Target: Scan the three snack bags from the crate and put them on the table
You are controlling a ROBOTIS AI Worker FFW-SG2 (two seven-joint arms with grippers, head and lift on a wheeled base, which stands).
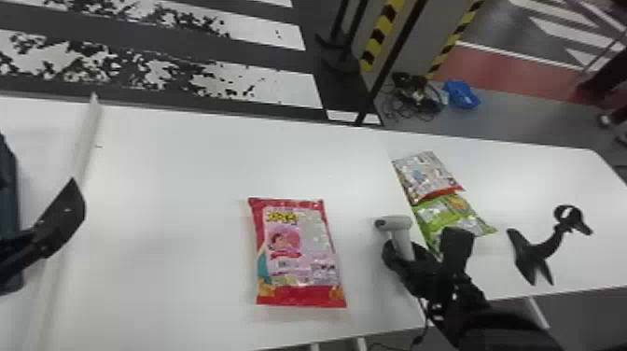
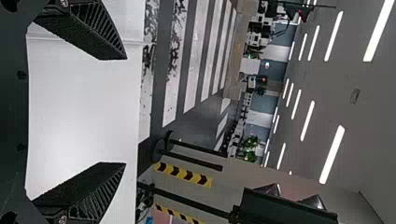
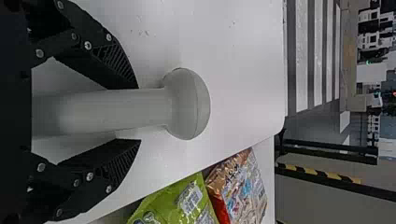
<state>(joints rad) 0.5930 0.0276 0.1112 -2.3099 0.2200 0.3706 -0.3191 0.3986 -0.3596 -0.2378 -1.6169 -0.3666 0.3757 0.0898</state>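
My left gripper (image 1: 60, 219) is over the table's left part in the head view, beside the dark crate (image 1: 8, 186); in the left wrist view the gripper (image 2: 125, 111) is open, nothing between its fingers. My right gripper (image 1: 422, 261) grips the handle of the grey-white scanner (image 1: 393, 223). Seen from the right wrist, that gripper (image 3: 138, 113) has a finger on each side of the scanner (image 3: 189, 105). A red and pink snack bag (image 1: 298, 252) lies flat at the table's middle. Right of it, a silver-and-red bag (image 1: 427, 175) adjoins a green bag (image 1: 443, 212), partly hidden behind my right gripper.
A black stand (image 1: 536, 252) is on the right part of the white table (image 1: 186, 163). A pale raised strip (image 1: 86, 135) runs along its left part. The scanner's cable hangs by the near edge. Posts and a striped barrier are beyond the far edge.
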